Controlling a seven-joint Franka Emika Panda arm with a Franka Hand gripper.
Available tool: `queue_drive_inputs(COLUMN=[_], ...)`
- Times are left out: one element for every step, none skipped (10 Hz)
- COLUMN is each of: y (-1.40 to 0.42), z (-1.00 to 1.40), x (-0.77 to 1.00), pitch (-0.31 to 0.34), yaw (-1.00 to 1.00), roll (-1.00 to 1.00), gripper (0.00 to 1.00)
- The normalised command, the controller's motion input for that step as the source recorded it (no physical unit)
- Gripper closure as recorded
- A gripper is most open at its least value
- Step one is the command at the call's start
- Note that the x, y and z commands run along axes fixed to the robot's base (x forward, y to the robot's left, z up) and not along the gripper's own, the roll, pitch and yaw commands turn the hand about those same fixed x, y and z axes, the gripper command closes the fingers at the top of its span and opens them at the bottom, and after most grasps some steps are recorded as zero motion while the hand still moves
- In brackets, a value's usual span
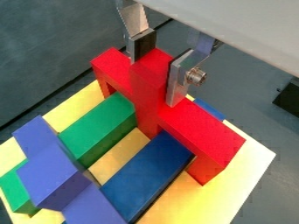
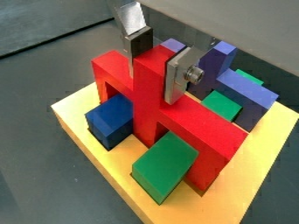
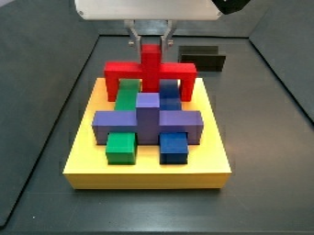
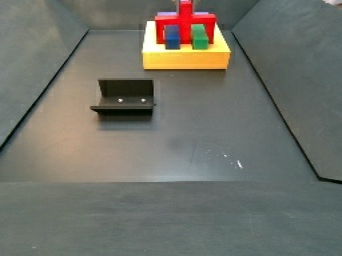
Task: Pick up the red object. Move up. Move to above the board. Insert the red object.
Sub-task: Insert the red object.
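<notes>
around me a dark grey matte floor (image 4: 174, 140) spreads flat and faintly scuffed, with sloping dark walls (image 4: 34, 85) rising on both sides, the fixture (image 4: 124, 98) standing alone on it, and soft, even light leaving a pale sheen toward the near edge.

The board (image 4: 187, 62) lies at the far end of the bench (image 4: 174, 150); the fixture (image 4: 124, 98) stands well apart from it, nearer and to the left in that side view. The piece (image 3: 150, 69) stands on the board's (image 3: 147, 174) rear part, legs down, its post clamped between the fingers of the hand (image 3: 151, 39) directly above. Two blocks (image 3: 128, 92) sit under its crossbar. Before it lies a cross-shaped block (image 3: 147, 119), with two small blocks (image 3: 120, 147) side by side in front.
</notes>
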Motion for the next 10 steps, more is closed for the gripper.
queue_drive_inputs(y=[0.07, 0.0, -0.05, -0.15, -0.16, -0.17, -0.12, -0.09, -0.08, -0.07], z=[-0.42, -0.4, -0.35, -0.29, -0.27, -0.22, -0.18, -0.11, 0.0, 0.01], x=[-0.25, -0.2, -0.2, 0.02, 0.3, 0.32, 0.35, 0.45, 0.45, 0.36], pitch=[-0.101, -0.103, -0.09, -0.003, 0.0, 0.019, 0.039, 0.097, 0.133, 0.136], yaw=[0.0, 0.0, 0.05, 0.0, -0.03, -0.04, -0.05, -0.03, -0.01, 0.0], roll=[-0.05, 0.0, 0.01, 0.1, 0.15, 0.17, 0.16, 0.14, 0.11, 0.1], gripper=[1.0, 1.0, 1.0, 1.0, 1.0, 1.0, 1.0, 1.0, 1.0, 1.0])
